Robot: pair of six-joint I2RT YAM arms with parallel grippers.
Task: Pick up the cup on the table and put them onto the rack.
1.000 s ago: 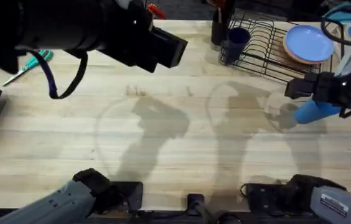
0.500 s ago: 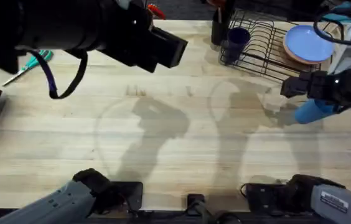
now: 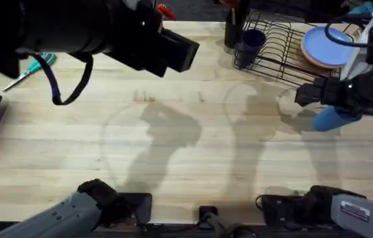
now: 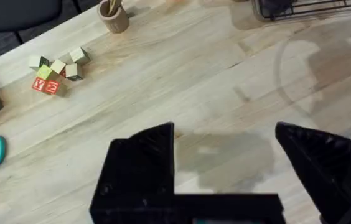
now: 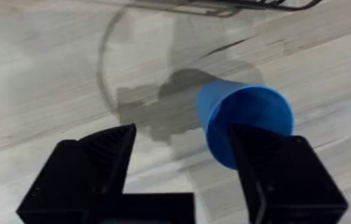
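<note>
While the navy cup (image 3: 250,41) already sat in the rack (image 3: 286,46), the right gripper (image 5: 182,152) gaped empty beside the upright sky-blue cup (image 5: 241,121), needing to shift around it and close; the left gripper (image 4: 225,149) hung open and empty.

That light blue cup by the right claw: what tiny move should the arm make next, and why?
Probably shift the right claw sideways until the light blue cup sits between its open fingers, then close. In the wrist view the cup stands upright on the table, against one finger rather than centred in the gap. The navy cup already stands in the rack.
</note>
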